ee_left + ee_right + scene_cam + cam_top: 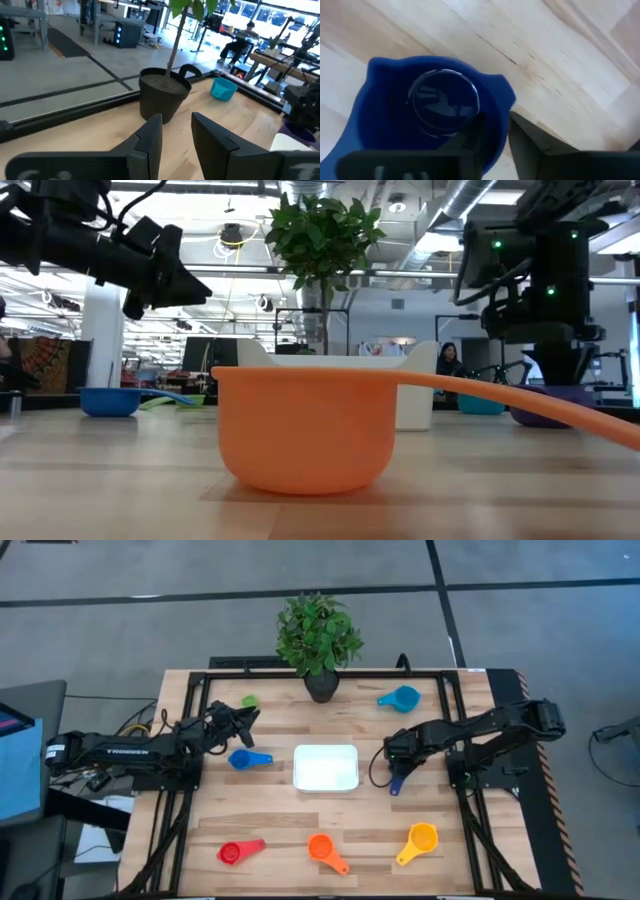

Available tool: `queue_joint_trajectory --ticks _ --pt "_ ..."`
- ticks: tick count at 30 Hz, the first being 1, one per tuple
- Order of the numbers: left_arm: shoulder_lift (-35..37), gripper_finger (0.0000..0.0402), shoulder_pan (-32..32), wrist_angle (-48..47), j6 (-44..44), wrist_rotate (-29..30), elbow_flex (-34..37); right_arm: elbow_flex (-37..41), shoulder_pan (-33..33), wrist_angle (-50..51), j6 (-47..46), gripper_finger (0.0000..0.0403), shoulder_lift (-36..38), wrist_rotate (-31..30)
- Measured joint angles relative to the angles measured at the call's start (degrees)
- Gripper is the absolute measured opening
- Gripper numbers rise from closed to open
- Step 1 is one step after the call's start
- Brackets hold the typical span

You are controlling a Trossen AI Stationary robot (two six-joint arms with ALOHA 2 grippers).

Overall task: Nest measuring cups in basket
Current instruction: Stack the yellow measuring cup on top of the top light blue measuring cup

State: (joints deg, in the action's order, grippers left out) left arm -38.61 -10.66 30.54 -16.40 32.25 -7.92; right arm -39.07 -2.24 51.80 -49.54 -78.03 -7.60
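right gripper at the dark purple-blue cup beside the basket, left gripper raised and holding nothing

high view: the white basket lies mid-table; the right gripper is low just to its right, over the dark purple-blue cup, while the left gripper sits above the blue cup, with the green cup, light blue cup, red cup, orange cup and yellow cup scattered apart from the basket. low view: the orange cup fills the foreground, basket behind it, left gripper up off the table. left wrist view: its fingers stand a narrow gap apart with nothing between them, facing the plant pot. right wrist view: one finger is inside the dark cup's bowl, the other outside, the rim between them; whether they pinch it i cannot tell.
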Motion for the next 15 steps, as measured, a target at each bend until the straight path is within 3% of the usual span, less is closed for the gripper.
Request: queue_joint_trajectory --ticks 6,10,15 --pt "0.0 0.0064 0.0 -1.6 -0.2 0.0 0.0 -0.1 -1.3 -0.1 -3.1 0.0017 1.6 0.2" --pt "0.0 0.0040 0.0 -2.2 -0.2 0.0 0.0 -0.7 -4.6 -0.6 -3.6 0.0026 4.5 -0.8" --pt "0.0 0.0015 0.0 -3.6 0.7 0.1 0.0 -2.7 -11.0 -0.5 -3.9 0.0035 10.6 -7.0"
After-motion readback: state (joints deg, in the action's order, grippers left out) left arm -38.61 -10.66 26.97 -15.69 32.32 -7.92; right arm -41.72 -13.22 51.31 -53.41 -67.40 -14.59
